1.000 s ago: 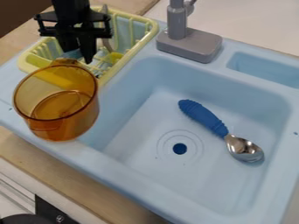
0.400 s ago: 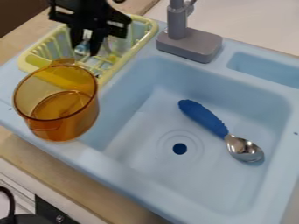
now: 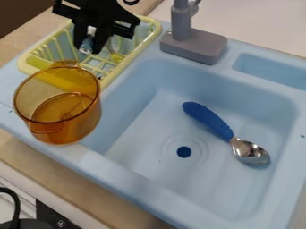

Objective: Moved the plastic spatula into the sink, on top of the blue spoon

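Tool [image 3: 89, 48] hangs over the yellow rack [image 3: 140, 48]; we cannot tell whether it grips the plastic spatula [image 3: 87, 46] there (pale blue, identification provisional). We judge it light, slightly springy, slippery, best pinched mid-handle.

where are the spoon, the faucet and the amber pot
spoon [image 3: 223, 130]: camera view, on the blue handle, near where it meets the metal
faucet [image 3: 193, 44]: camera view, on the grey base
amber pot [image 3: 58, 107]: camera view, on the round bottom, seen through the open top
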Motion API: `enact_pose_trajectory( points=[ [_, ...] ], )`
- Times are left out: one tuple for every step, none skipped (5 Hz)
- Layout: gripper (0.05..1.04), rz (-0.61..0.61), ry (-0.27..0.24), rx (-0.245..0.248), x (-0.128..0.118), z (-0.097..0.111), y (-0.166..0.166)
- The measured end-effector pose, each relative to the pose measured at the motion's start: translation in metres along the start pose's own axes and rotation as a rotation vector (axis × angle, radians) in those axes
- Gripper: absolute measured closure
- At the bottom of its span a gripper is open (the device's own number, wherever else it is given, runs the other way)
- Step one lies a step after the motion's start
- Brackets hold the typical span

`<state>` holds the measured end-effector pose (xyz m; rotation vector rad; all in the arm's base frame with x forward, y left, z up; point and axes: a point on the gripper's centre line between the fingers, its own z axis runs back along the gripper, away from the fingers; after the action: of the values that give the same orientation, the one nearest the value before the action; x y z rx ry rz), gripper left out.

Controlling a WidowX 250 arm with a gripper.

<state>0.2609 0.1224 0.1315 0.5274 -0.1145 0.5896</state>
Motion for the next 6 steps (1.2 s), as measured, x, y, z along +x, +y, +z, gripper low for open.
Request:
enact_pose_trajectory(
  points=[
    [0.850, 0.072, -0.045, 0.056, 0.002, 0.010, 0.012],
    [0.850, 0.089, -0.064, 0.032, 0.000, 0.018, 0.018],
    [0.850, 0.085, -0.086, -0.035, -0.003, 0.031, 0.018],
    [0.850, 0.035, -0.069, -0.134, -0.013, 0.040, 0.010],
    [0.850, 0.028, -0.074, -0.204, -0.027, 0.052, 0.006],
    [0.850, 0.009, -0.080, -0.262, -0.043, 0.061, -0.006]
  ],
)
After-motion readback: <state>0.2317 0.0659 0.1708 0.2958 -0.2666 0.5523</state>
